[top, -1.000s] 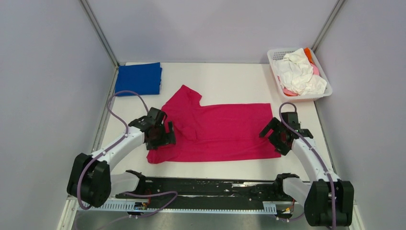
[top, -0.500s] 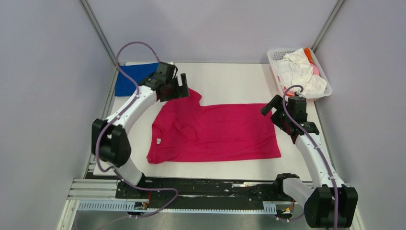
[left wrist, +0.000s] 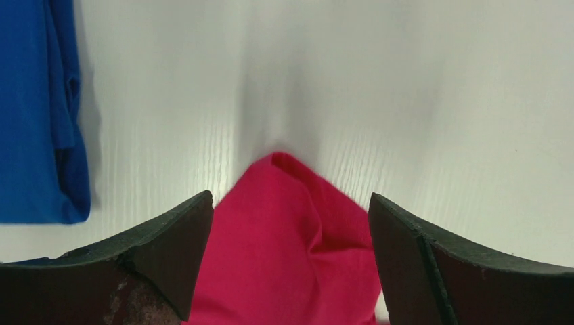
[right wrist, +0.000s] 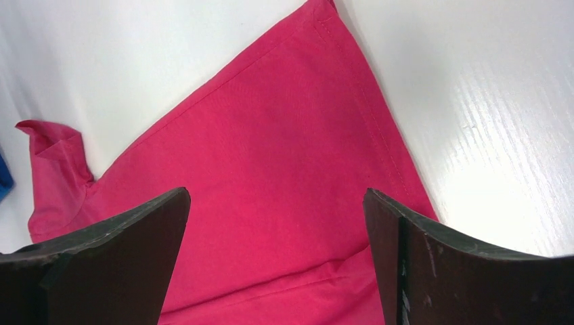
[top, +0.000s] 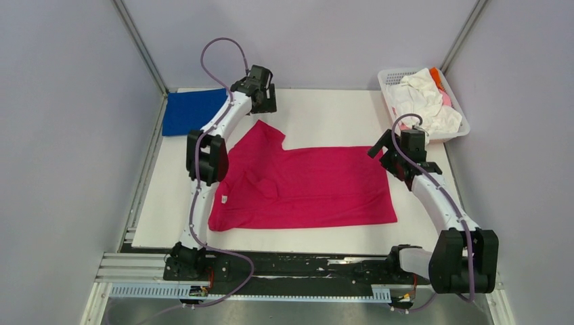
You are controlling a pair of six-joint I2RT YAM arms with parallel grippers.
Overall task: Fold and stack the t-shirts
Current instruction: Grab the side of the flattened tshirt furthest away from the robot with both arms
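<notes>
A magenta-red t-shirt [top: 304, 186] lies spread on the white table, its sleeve [top: 267, 132] pointing to the back left and its white neck label [top: 224, 199] at the left. My left gripper [top: 262, 101] is open and empty just behind the sleeve tip; the sleeve [left wrist: 288, 250] shows between its fingers. My right gripper [top: 396, 162] is open and empty above the shirt's back right corner [right wrist: 325, 13]; the shirt [right wrist: 271, 203] fills the space between its fingers. A folded royal-blue t-shirt [top: 191, 110] lies at the back left and also shows in the left wrist view [left wrist: 37, 115].
A white lattice basket [top: 391, 76] at the back right holds crumpled white [top: 423, 101], pink and orange shirts. Grey walls close in the table on the left, back and right. A black rail [top: 291, 264] runs along the near edge.
My left arm swung from the shirt's left side to the far back, past the sleeve tip. My right gripper moved back to the shirt's back right corner. The shirt's left part now lies uncovered.
</notes>
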